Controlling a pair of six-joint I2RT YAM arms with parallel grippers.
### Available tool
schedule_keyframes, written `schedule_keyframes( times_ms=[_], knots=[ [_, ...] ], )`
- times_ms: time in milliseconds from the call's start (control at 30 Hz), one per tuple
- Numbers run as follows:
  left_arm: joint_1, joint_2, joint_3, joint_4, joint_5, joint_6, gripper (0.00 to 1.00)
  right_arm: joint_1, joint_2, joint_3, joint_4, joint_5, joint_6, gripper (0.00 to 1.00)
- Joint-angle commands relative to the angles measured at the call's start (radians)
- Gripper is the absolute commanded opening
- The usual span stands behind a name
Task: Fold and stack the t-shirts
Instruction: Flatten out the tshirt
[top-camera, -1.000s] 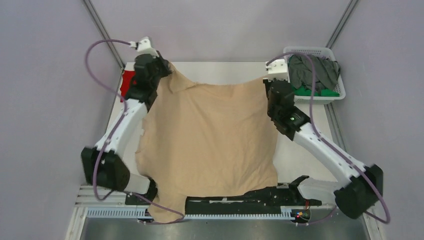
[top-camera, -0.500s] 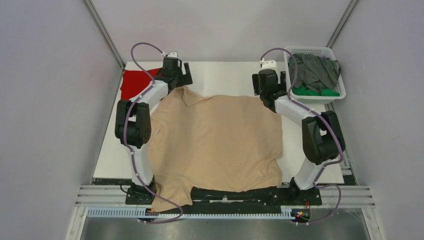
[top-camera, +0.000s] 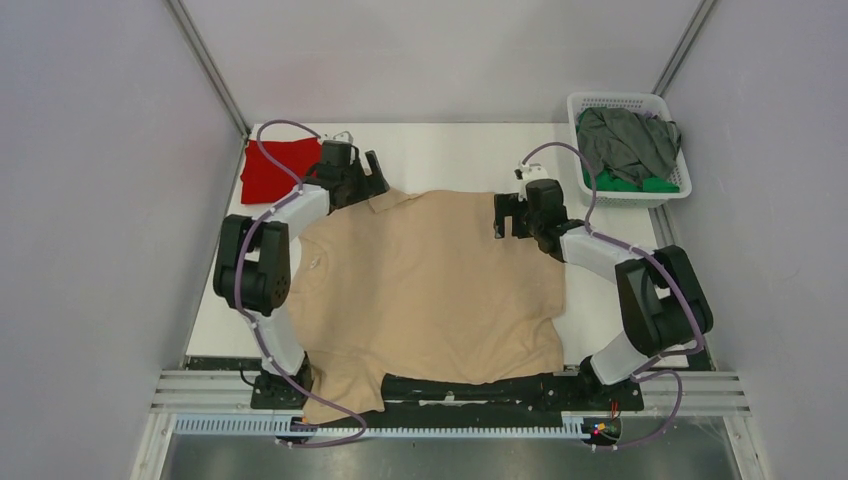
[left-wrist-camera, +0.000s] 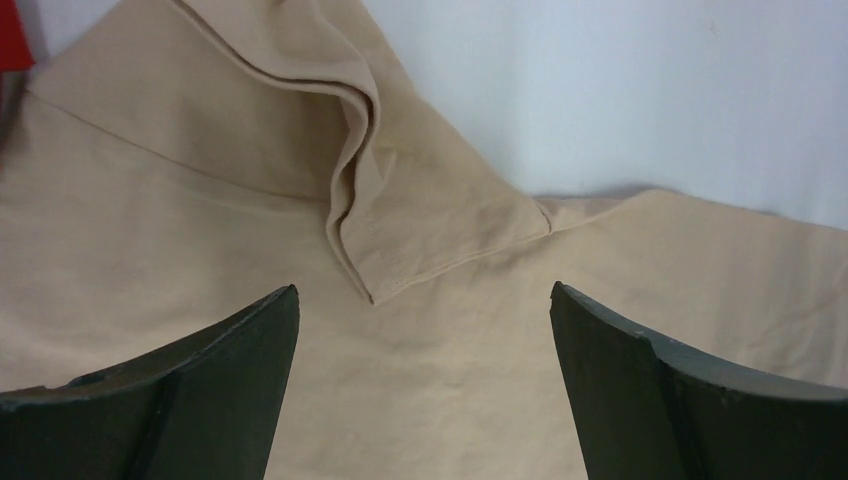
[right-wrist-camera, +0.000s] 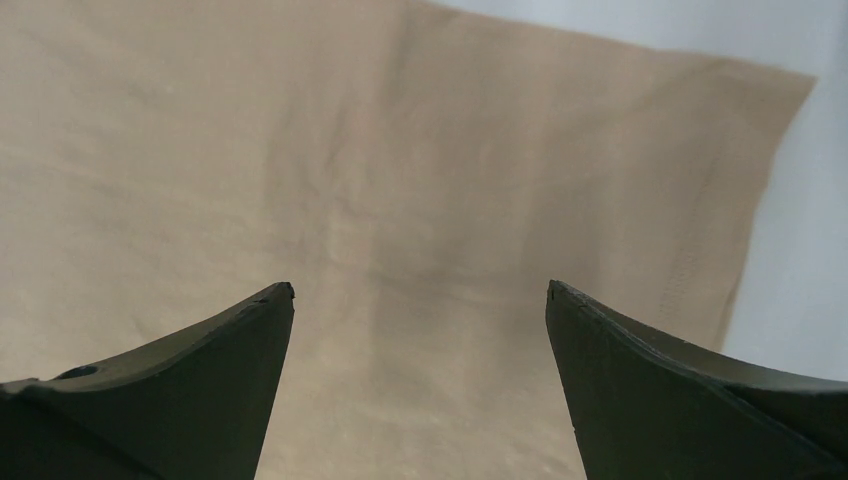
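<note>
A large beige t-shirt (top-camera: 430, 285) lies spread flat over the middle of the white table, its lower left part hanging over the near edge. My left gripper (top-camera: 362, 178) hovers open above its far left corner, where a folded flap (left-wrist-camera: 420, 215) of beige cloth shows. At the shirt's far right corner (right-wrist-camera: 700, 200) my right gripper (top-camera: 510, 215) also stands open, with only flat cloth under its jaws. A folded red t-shirt (top-camera: 275, 168) rests at the far left of the table. Dark grey (top-camera: 625, 140) and green (top-camera: 625, 183) t-shirts fill the basket.
A white mesh basket (top-camera: 680, 185) stands at the far right corner of the table. Grey walls close in on both sides. A black rail (top-camera: 480, 390) runs along the near edge between the arm bases.
Both grippers let go of the beige shirt's far corners and now stand open. The shirt dropped flat on the table, and both arms pulled back and lowered over its far edge.
</note>
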Motion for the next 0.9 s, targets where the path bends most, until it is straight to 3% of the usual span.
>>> schedule_keyframes(
  times_ms=[0, 300, 533, 767, 867],
  knots=[
    [0.002, 0.066, 0.032, 0.097, 0.071, -0.081, 1.0, 0.002, 0.014, -0.006, 0.034, -0.071, 0.027, 0.98],
    [0.001, 0.221, 0.148, 0.106, 0.118, -0.107, 1.0, -0.001, 0.04, -0.017, 0.026, -0.035, -0.005, 0.98],
    [0.002, 0.279, 0.193, 0.244, 0.226, -0.142, 1.0, -0.004, 0.084, 0.004, 0.018, -0.027, -0.019, 0.98],
    [-0.001, 0.452, 0.36, 0.448, 0.411, -0.344, 1.0, -0.016, 0.111, 0.029, 0.009, -0.005, -0.019, 0.98],
    [-0.006, 0.524, 0.465, 0.507, 0.362, -0.423, 1.0, -0.021, 0.112, 0.035, 0.008, 0.001, -0.019, 0.98]
  ],
)
